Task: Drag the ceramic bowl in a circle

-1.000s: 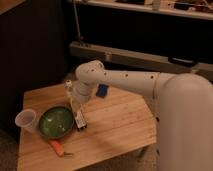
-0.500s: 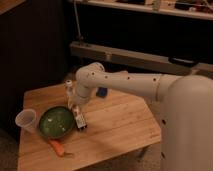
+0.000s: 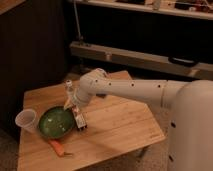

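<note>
My gripper [image 3: 80, 121] is well above the wooden table [image 3: 120, 132], near the back right rim of the green bowl [image 3: 55, 123], with my white arm [image 3: 135, 91] reaching in from the right and bending down to it at the wrist. From here the pale fingertips of my gripper are above the bowl's edge, but I cannot tell whether it is open or closed. The bowl sits upright on the left half of the table, near the front, and looks empty inside. Just to its left stands a small white cup [image 3: 26, 120], upright, close to the bowl's rim; whether the two touch I cannot say. In front of the bowl, near the table's front edge, lies a small orange thing [image 3: 58, 148], like a carrot, slightly apart from the bowl. Behind my wrist a small pale object [image 3: 68, 86] stands on the table, too unclear for me to name.
</note>
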Robot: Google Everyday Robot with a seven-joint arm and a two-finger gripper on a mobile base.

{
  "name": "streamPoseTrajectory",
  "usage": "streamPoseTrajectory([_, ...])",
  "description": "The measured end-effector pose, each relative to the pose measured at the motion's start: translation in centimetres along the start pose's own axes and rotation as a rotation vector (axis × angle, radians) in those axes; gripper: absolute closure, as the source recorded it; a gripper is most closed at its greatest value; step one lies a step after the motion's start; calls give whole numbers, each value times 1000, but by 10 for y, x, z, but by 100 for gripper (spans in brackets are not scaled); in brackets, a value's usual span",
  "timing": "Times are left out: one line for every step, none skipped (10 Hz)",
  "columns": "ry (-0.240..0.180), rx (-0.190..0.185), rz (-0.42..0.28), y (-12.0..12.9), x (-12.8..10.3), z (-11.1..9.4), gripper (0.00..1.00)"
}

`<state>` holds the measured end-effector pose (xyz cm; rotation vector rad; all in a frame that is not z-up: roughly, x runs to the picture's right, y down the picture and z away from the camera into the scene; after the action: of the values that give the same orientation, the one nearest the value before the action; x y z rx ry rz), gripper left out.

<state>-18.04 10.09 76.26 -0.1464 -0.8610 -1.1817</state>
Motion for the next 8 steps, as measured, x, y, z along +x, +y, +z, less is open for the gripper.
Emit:
streamPoseTrajectory([0, -7, -15, -1, -1, 4, 48])
streamPoseTrajectory([-5, -30, -40, -2, -3, 12, 48])
streamPoseTrajectory([-10, -49, -49, 0, -4, 19, 48])
streamPoseTrajectory([-15, -62, -48, 5, -3, 22, 48])
streamPoseTrajectory([-28, -80, -55, 14, -2, 28, 48])
streamPoseTrajectory([-38, -87, -65, 16, -3, 31, 48])
streamPoseTrajectory([-56, -97, -86, 20, -5, 40, 48])
streamPoseTrajectory([-70, -101, -96, 25, -6, 46, 48])
